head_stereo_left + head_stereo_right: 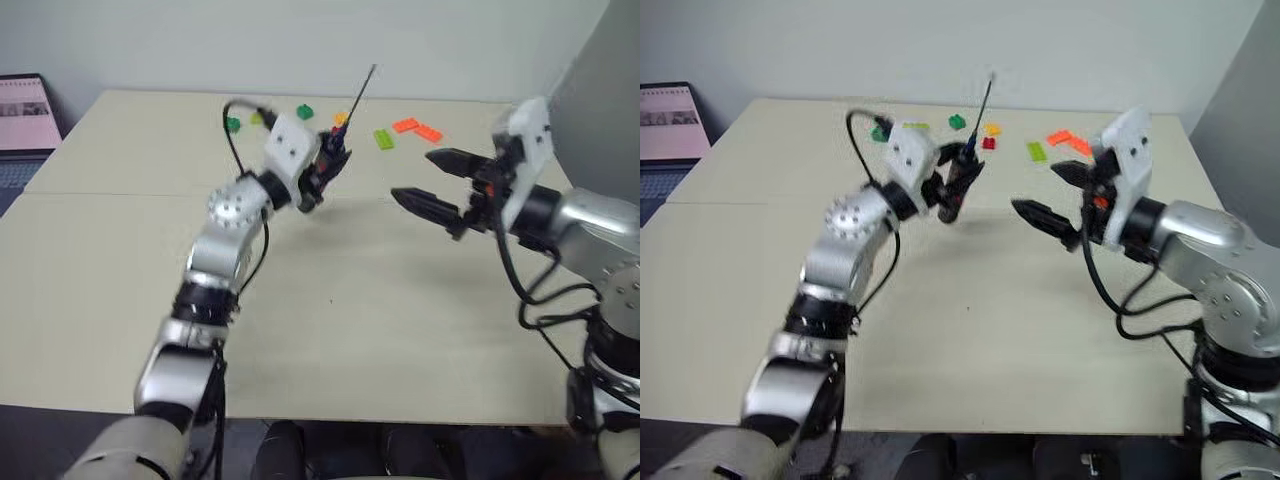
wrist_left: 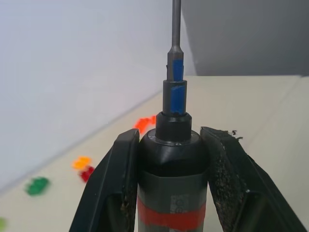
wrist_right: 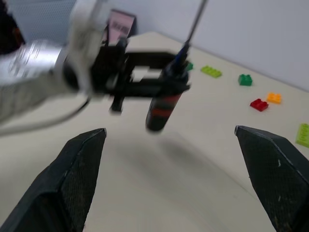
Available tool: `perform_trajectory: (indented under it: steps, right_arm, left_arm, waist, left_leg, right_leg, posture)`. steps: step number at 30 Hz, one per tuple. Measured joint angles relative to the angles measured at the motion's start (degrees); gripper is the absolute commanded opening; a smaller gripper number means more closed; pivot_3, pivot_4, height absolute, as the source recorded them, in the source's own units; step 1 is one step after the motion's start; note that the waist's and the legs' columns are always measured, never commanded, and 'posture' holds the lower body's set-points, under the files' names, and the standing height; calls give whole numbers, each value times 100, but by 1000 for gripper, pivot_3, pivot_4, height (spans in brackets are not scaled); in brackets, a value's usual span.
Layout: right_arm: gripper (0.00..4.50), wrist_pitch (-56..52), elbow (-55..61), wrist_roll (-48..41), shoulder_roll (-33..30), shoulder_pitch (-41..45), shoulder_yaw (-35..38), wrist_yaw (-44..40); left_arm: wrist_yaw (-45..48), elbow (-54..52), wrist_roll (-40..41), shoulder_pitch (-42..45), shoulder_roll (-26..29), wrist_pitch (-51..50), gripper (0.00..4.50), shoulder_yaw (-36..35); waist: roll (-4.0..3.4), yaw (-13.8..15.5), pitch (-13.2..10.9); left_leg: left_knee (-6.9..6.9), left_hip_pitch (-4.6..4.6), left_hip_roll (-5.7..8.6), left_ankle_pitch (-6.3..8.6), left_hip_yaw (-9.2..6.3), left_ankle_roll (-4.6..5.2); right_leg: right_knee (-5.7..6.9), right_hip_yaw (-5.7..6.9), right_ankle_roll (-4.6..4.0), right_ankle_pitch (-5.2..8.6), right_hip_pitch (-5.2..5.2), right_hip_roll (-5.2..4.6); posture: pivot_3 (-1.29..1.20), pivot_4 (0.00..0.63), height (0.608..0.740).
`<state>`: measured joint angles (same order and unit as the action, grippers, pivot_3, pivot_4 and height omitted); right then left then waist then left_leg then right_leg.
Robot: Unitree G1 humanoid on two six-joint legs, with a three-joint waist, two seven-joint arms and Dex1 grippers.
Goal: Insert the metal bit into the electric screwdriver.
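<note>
Insertion judged done: metal bit [image 2: 176, 19] seated in electric screwdriver [image 2: 172, 169], clamped by left gripper [image 1: 325, 165] above tabletop [image 1: 330, 330] middle. Right gripper [image 1: 440, 185] wide open, empty. Next: releasing screwdriver.

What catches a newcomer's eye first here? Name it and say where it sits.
The left gripper, raised over the far middle of the table, is shut on the electric screwdriver, and the metal bit stands out of its tip, slanting up. To its right the right gripper hangs wide open and apart from it. Beyond them, small coloured bricks lie scattered along the table's far edge.
</note>
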<state>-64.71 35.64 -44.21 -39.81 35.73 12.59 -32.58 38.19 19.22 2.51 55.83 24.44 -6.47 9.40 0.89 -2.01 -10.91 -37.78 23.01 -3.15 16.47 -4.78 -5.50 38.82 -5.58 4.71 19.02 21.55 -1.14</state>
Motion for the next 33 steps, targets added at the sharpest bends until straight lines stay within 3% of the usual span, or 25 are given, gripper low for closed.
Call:
perform_trajectory:
  steps: [5,14,23,25,33]
  right_arm:
    - [4500,366,470,-35,-651,-477,-24,-482]
    - [4500,930,620,322,-1197,-983,-302,-739]
    - [4500,1308,470,833,-1791,-1528,-592,-1030]
    - [4500,1369,438,913,-1835,-1567,-592,-1087]
    - [4500,1554,185,990,-1861,-1685,-590,-1249]
  left_arm:
    - [1206,1337,-758,633,229,142,1635,965]
    - [2106,3896,-2081,1865,-469,1577,1633,2182]
    - [2443,4607,-2499,1944,-936,1946,1633,2279]
    - [2443,4640,-2512,1948,-966,1957,2336,2247]
    - [2832,4664,-1956,1987,-1073,1390,3826,1512]
  waist:
    - [1,17,-3]
    - [26,22,-23]
    - [28,20,-24]
    - [28,25,-23]
    - [33,22,-27]
  left_leg:
    - [6,1,12,1,-2,1]
    - [-1,14,19,0,-11,4]
    - [-2,14,36,-1,-17,4]
    - [-3,12,37,0,-19,4]
    - [-11,13,38,-10,-23,18]
  right_leg:
    - [-12,-3,0,0,-1,-9]
    - [-3,-7,0,1,11,-9]
    - [3,-9,0,1,10,-23]
    - [4,-8,0,1,5,-24]
    - [14,-6,1,1,3,-24]
  posture:
    - [0,150,740]
    - [0,150,740]
    - [0,150,740]
    - [0,150,740]
    - [0,150,740]
